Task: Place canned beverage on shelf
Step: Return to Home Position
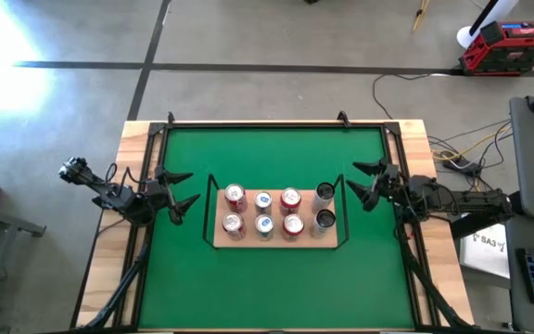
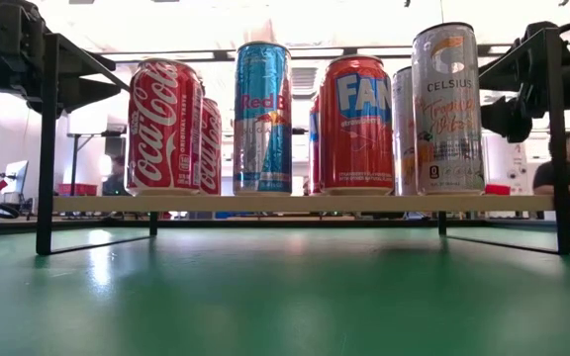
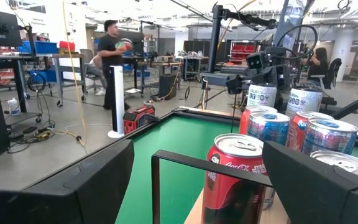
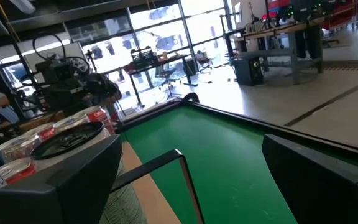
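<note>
nearest the front of the table (image 1: 133, 139) the green mat (image 2: 285, 297) lies bare. past it stands the shelf (image 2: 117, 203), its light-wood board raised a little above the mat on a thin black wire frame with upright ends, roughly midway across the table. four upright cans stand close beside one another on the board's front row, from the left arm's side to the right arm's: a coca-cola can (image 2: 164, 127), a red bull can (image 2: 262, 117), a fanta can (image 2: 357, 124) and a celsius can (image 2: 447, 109). just behind them a second row (image 1: 263, 199) of four more cans stands upright on the same board, so eight in all fill most of it. the left gripper (image 1: 189, 188) hangs just off the shelf's left end, its fingers spread wide and holding nothing, clear of the wire frame. the right gripper (image 1: 360, 183) sits likewise just off the right end, fingers parted and empty, pointing inward toward the cans. both are about level with the back row rather than the front. beyond the table the workshop room opens out, where a person (image 2: 567, 168) shows at the far right, behind the shelf's upright end.
</note>
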